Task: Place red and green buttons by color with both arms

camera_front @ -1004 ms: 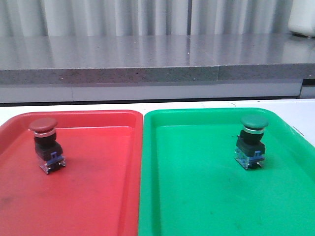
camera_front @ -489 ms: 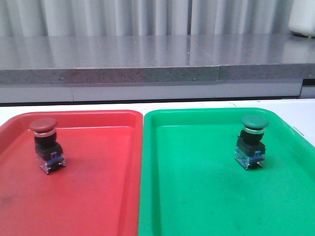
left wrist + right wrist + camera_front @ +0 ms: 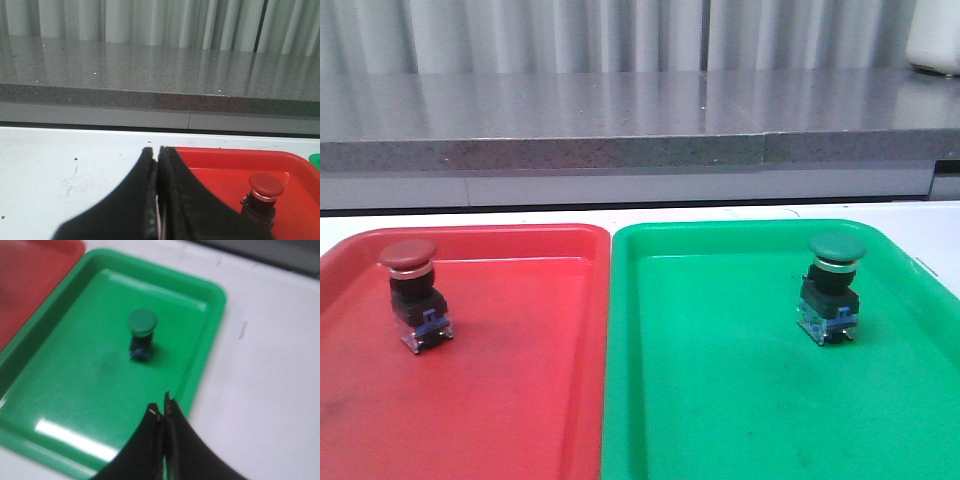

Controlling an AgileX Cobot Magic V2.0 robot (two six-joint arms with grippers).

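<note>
On the left, red button (image 3: 413,292) stands upright in the red tray (image 3: 520,400); green button (image 3: 832,286) stands in the green tray (image 3: 720,400) on the right. Left gripper (image 3: 158,150) and right gripper (image 3: 164,405) both pinched closed, holding nothing.

Both trays — red tray (image 3: 520,400), green tray (image 3: 740,400) — run off the front view's lower edge; the right wrist view is blurred, smearing the green button (image 3: 141,335).
</note>
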